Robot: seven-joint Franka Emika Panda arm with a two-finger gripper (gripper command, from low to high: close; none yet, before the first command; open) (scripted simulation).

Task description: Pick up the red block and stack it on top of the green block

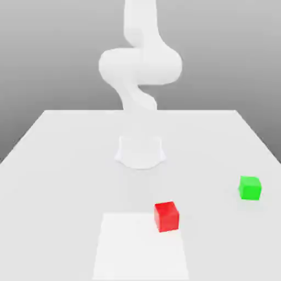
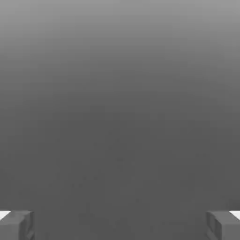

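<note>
The red block (image 1: pixel 166 215) sits on the white table near the front, a little to the exterior view's right of centre. The green block (image 1: pixel 249 187) rests further toward the exterior view's right, apart from the red one. In the hand view my gripper (image 2: pixel 120 225) is open: its two grey fingertips (image 2: pixel 16 225) stand far apart at the frame's corners with nothing between them, against plain grey background. The white arm (image 1: pixel 140 66) rises at the back of the table, folded above its base.
The arm's round base (image 1: pixel 140 152) stands mid-table behind the blocks. A paler square patch (image 1: pixel 140 247) marks the table's front, touching the red block's corner. The table's edges (image 1: pixel 22 137) slant inward toward the back.
</note>
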